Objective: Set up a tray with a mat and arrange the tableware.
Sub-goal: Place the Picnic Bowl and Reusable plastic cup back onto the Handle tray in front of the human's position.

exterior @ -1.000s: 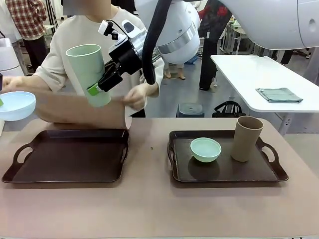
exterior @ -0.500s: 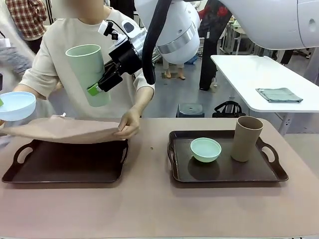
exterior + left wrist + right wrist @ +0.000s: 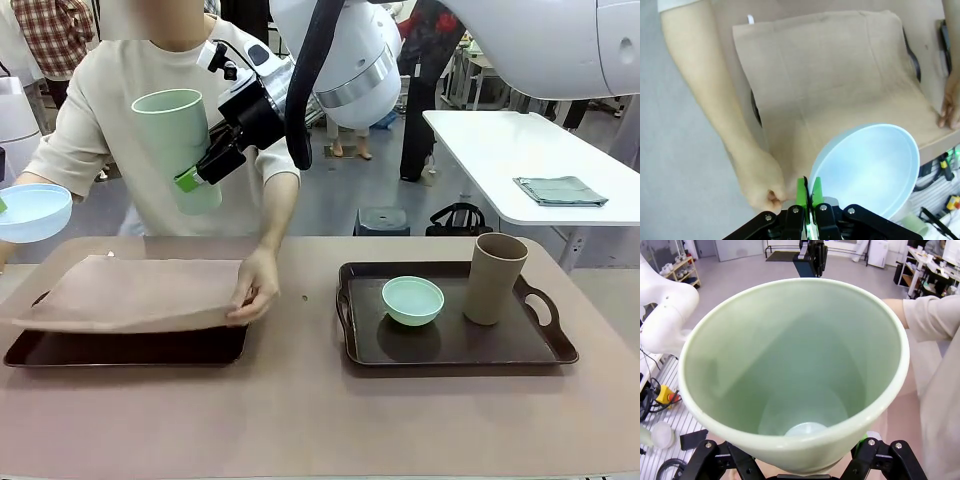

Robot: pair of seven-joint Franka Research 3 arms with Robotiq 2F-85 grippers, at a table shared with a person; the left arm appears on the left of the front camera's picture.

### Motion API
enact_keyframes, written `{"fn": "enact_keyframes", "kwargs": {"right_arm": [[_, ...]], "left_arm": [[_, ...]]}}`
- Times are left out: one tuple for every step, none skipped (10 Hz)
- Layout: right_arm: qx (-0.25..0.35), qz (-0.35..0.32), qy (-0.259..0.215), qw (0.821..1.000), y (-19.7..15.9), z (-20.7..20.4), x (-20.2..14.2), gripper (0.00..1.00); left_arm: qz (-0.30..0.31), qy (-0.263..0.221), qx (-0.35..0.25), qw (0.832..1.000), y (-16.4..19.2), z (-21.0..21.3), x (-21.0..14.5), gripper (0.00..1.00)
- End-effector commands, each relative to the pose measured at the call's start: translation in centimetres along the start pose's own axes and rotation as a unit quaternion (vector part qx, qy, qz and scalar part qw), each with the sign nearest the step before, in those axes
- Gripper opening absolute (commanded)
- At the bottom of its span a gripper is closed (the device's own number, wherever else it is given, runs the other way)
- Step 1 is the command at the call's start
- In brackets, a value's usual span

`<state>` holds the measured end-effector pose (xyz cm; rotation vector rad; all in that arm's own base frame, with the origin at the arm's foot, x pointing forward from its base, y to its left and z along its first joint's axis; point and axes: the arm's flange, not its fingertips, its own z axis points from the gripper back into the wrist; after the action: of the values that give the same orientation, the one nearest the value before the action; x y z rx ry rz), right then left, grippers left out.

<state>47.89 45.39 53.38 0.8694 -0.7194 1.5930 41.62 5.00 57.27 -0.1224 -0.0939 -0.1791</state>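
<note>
Left tool [image 3: 808, 189] clamped on pale blue bowl [image 3: 870, 170] rim, mat [image 3: 830, 75] beneath it, person's hand [image 3: 255, 290] at mat edge, right tool [image 3: 190, 180] gripping light green cup [image 3: 178, 140].

Pale blue bowl [image 3: 35, 212], light green cup [image 3: 180, 150], mint bowl [image 3: 413, 300], tan cup [image 3: 494, 278], beige mat [image 3: 140, 293].

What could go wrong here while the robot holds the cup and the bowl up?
The person's hand rests on the mat over the left tray; lowering the light green cup in the right pincer now might strike it. The left pincer pinches the pale blue bowl only at its rim, so it could tilt or slip.
</note>
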Motion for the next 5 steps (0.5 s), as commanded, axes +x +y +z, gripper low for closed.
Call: {"fn": "enact_keyframes", "kwargs": {"right_arm": [[0.0, 0.005, 0.003, 1.0, -0.01, 0.03, -0.05, 0.0], [0.0, 0.005, 0.003, 1.0, -0.01, 0.03, -0.05, 0.0], [0.0, 0.005, 0.003, 1.0, -0.01, 0.03, -0.05, 0.0], [0.0, 0.005, 0.003, 1.0, -0.01, 0.03, -0.05, 0.0], [0.0, 0.005, 0.003, 1.0, -0.01, 0.03, -0.05, 0.0]], "left_arm": [[-0.006, 0.0, 0.001, 1.0, -0.03, -0.15, -0.09, 0.0], [-0.006, 0.0, 0.001, 1.0, -0.03, -0.15, -0.09, 0.0], [-0.006, 0.0, 0.001, 1.0, -0.03, -0.15, -0.09, 0.0], [-0.006, 0.0, 0.001, 1.0, -0.03, -0.15, -0.09, 0.0], [-0.006, 0.0, 0.001, 1.0, -0.03, -0.15, -0.09, 0.0]]}}
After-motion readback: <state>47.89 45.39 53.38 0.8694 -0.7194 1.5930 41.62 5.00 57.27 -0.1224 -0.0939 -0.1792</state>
